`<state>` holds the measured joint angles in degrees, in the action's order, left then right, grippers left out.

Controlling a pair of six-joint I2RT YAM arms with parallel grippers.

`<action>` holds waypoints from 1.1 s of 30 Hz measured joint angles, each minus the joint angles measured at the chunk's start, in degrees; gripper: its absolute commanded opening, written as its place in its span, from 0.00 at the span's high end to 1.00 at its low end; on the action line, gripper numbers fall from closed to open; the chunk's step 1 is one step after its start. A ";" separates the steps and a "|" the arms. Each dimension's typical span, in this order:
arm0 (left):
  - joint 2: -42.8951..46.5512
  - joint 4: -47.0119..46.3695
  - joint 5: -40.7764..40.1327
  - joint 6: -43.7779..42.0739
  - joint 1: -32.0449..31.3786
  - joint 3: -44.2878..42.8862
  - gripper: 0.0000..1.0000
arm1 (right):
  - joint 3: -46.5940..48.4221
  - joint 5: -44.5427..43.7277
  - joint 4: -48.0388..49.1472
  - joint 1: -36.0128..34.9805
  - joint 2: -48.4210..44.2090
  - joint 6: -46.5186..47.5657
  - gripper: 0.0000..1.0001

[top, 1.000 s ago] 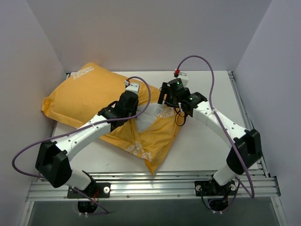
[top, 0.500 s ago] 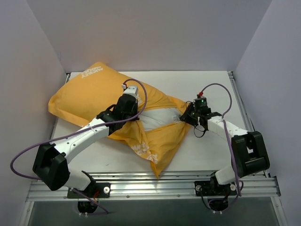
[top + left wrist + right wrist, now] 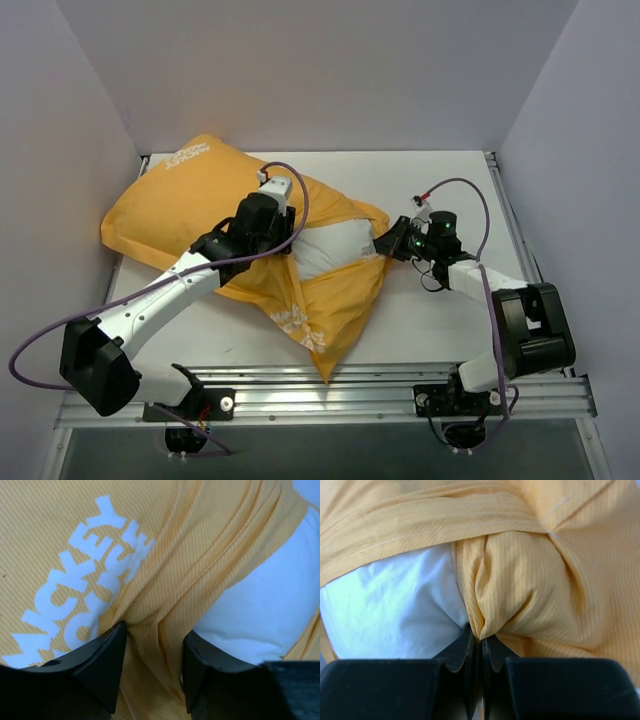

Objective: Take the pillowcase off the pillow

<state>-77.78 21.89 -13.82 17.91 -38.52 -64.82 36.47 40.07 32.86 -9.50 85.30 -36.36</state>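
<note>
At the left of the table (image 3: 440, 190) lies the bulk of the pillowcase (image 3: 190, 205), orange, lettering side up and full. The pillow (image 3: 325, 250) is almost wholly inside; only 1 white patch shows at the open mouth near the middle.

The left gripper (image 3: 283, 235) sits on the upper lip of that mouth. In its wrist view the left gripper (image 3: 155, 672) has 2 fingers (image 3: 102, 665) standing apart with a thick ridge of the pillowcase (image 3: 165, 580) rising between them and touching both. Whether they truly bite cannot be told. If the hold is loose, a pull would probably let the cloth slide out and the mouth sag back over the pillow (image 3: 265, 605).

Further right, the right gripper (image 3: 385, 245) is at the far corner of the mouth. Its wrist view shows the right gripper (image 3: 481, 639) closed tight on a bunched knot of the pillowcase (image 3: 520, 590), with the pillow (image 3: 395, 605) just beside the fingers.

The main risk looks like both arms drawing the mouth taut across the stuffing, which would likely drag the whole bundle instead of stripping it. A white fold could also catch in the right pinch. Nothing pins the pillow, so it may simply follow the cover.
</note>
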 measured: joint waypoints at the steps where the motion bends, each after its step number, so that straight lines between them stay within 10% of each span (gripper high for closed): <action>1: 0.13 0.33 0.04 -0.70 0.00 -0.74 0.42 | 0.04 0.72 0.24 0.00 -0.76 0.04 1.00; 8: -0.26 1.44 -0.87 -10.49 -7.02 -11.06 0.29 | 1.16 2.64 -1.11 -0.79 -3.30 0.98 1.00; 17: -13.35 0.98 0.22 -19.69 -18.10 -24.48 0.40 | 1.84 2.19 -4.96 -2.95 -5.33 2.84 1.00; 26: -27.87 7.34 -0.90 -16.55 -19.87 -34.14 0.49 | 2.97 -1.53 -8.76 -6.03 -6.14 5.16 1.00; 33: -32.39 12.35 -10.99 -12.59 -19.37 -36.33 0.34 | 2.97 -4.20 -10.32 -6.97 -6.80 6.10 1.00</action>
<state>-110.17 34.24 -24.82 5.32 -57.89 -101.14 39.44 35.88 22.55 -16.47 78.50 -30.26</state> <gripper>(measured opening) 0.633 0.014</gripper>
